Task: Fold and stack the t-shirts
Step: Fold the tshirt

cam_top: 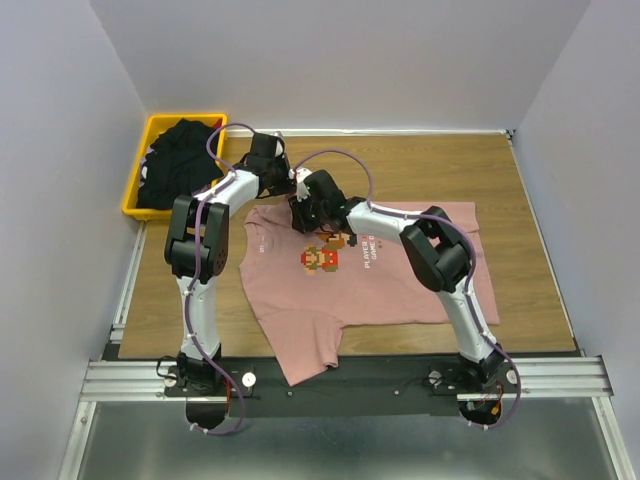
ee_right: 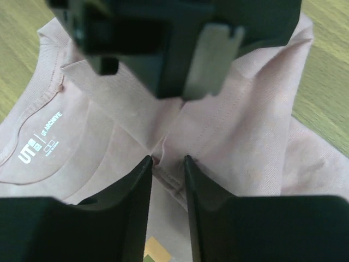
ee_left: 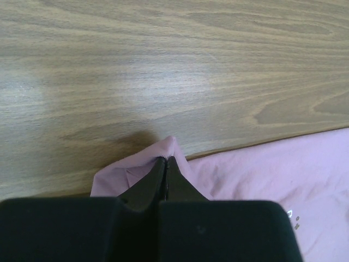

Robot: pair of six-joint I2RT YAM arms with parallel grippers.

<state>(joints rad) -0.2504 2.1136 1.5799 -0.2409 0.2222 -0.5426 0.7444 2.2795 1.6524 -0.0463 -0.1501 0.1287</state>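
The dusty pink t-shirt (cam_top: 370, 270) lies chest up on the wooden table, its pixel-art figure showing. My left gripper (cam_top: 288, 183) is at the shirt's far left shoulder, shut on a pinch of the pink cloth edge (ee_left: 169, 144). My right gripper (cam_top: 305, 212) is right beside it; its jaws stand a little apart, either side of a raised seam fold (ee_right: 170, 164) near the collar label (ee_right: 41, 136). The left gripper (ee_right: 177, 82) shows just beyond it in the right wrist view. Black t-shirts (cam_top: 180, 165) lie heaped in a yellow bin.
The yellow bin (cam_top: 135, 195) stands at the far left corner of the table. Bare wood (cam_top: 430, 165) lies beyond the shirt, also in the left wrist view (ee_left: 163, 65). One sleeve (cam_top: 305, 355) hangs over the near rail. Grey walls close in on both sides.
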